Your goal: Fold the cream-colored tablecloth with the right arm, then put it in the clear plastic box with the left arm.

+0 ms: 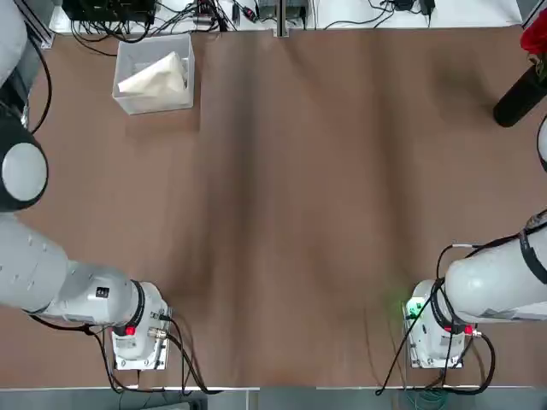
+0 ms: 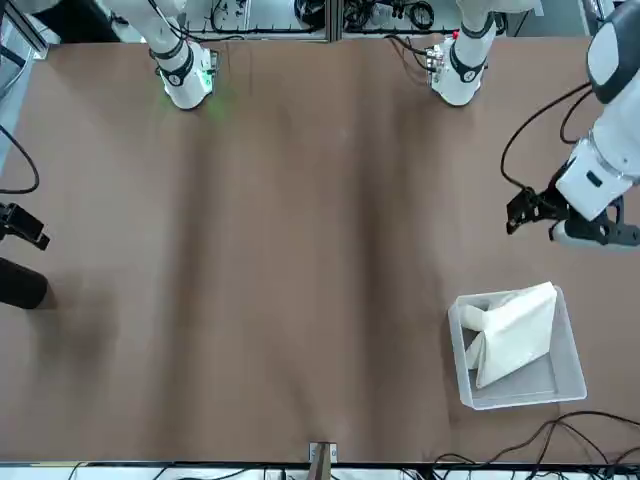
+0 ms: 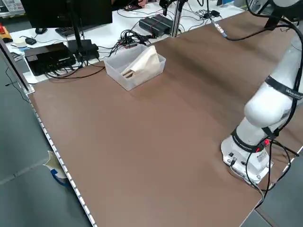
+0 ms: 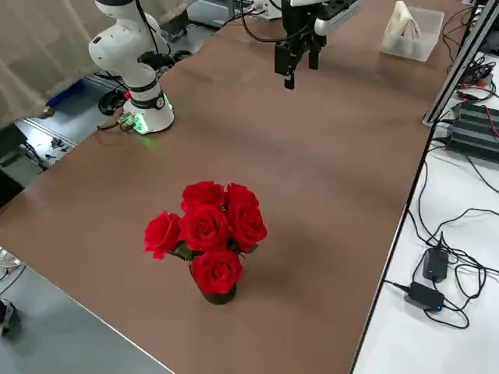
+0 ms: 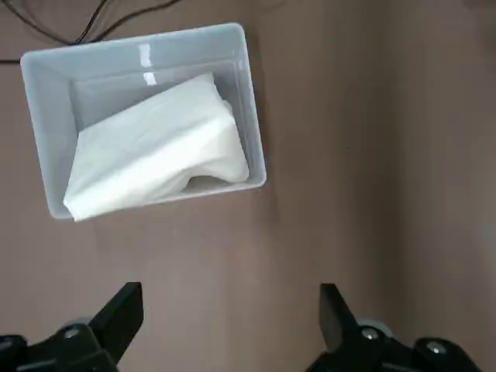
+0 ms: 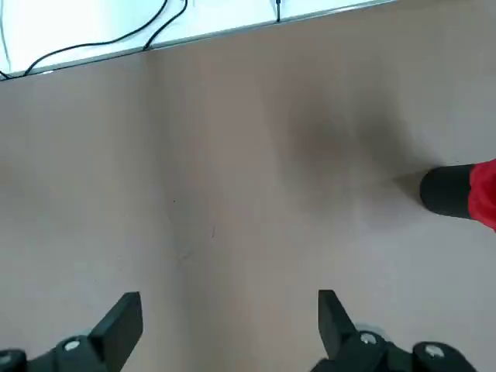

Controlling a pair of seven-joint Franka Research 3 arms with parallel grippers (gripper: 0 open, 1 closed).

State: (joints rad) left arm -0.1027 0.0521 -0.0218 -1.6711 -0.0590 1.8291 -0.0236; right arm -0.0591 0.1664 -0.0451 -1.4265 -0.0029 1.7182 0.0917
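Left gripper, fingers spread and empty, hovers near the box holding the cloth. Right gripper, also released, hangs near the roses.

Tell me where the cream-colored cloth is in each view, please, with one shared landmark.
Top: upper left, the cream-colored soft cloth.
Front: lower right.
Left side: upper middle.
Right side: top, right of middle.
Left wrist: upper left.
Right wrist: not in it.
Landmark, in every view that shows the cloth: the whitish translucent plastic box around it.
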